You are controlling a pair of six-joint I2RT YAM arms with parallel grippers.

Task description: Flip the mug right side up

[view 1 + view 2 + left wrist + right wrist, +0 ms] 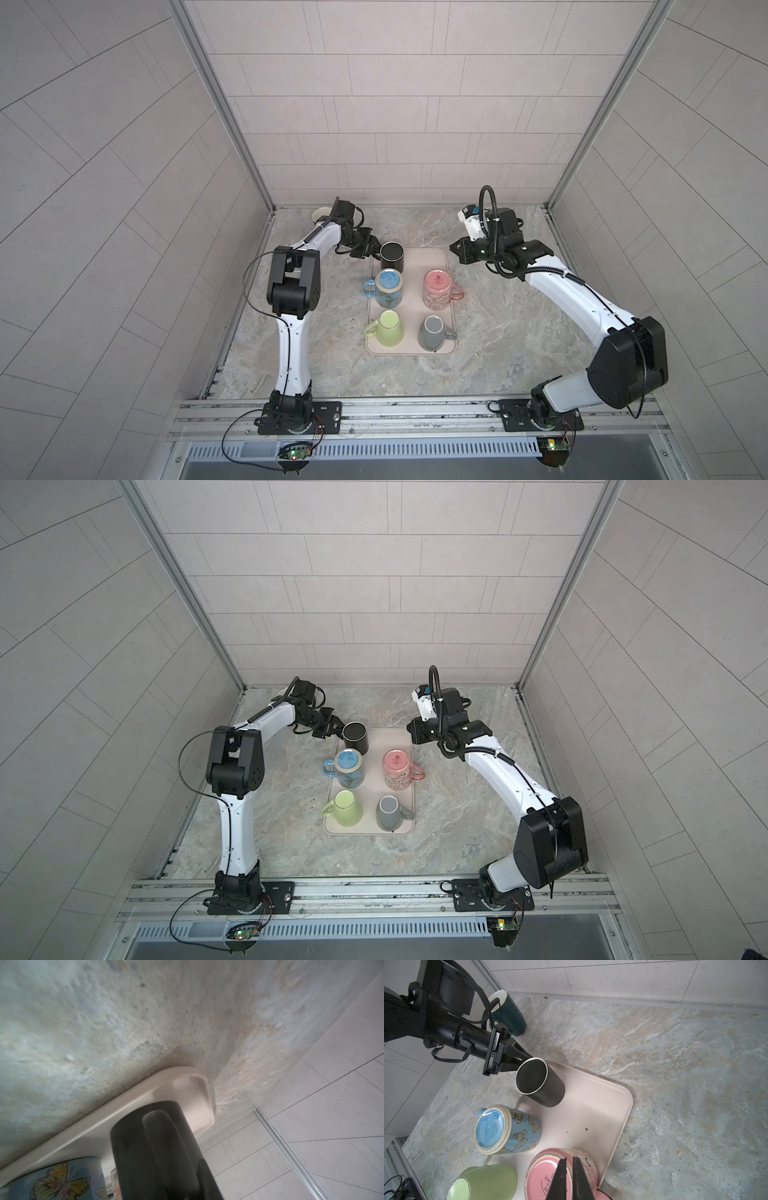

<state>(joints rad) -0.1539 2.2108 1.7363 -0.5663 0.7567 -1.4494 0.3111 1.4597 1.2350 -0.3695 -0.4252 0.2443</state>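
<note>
A black mug (392,257) (355,737) stands base up at the back left corner of the pale tray (432,259) (392,739). My left gripper (375,249) (338,729) reaches it from the left, fingers drawn together at its far side in the right wrist view (527,1058). The left wrist view shows the mug's handle (164,1136), with one dark finger (207,1180) beside it. My right gripper (454,249) (411,730) hangs shut and empty off the tray's back right corner, its tips (569,1165) over a pink mug (546,1174).
Also base up on the tray are a blue butterfly mug (388,286), the pink mug (437,289), a green mug (388,328) and a grey mug (433,332). A teal mug (510,1016) stands mouth up by the back left wall, behind the left arm.
</note>
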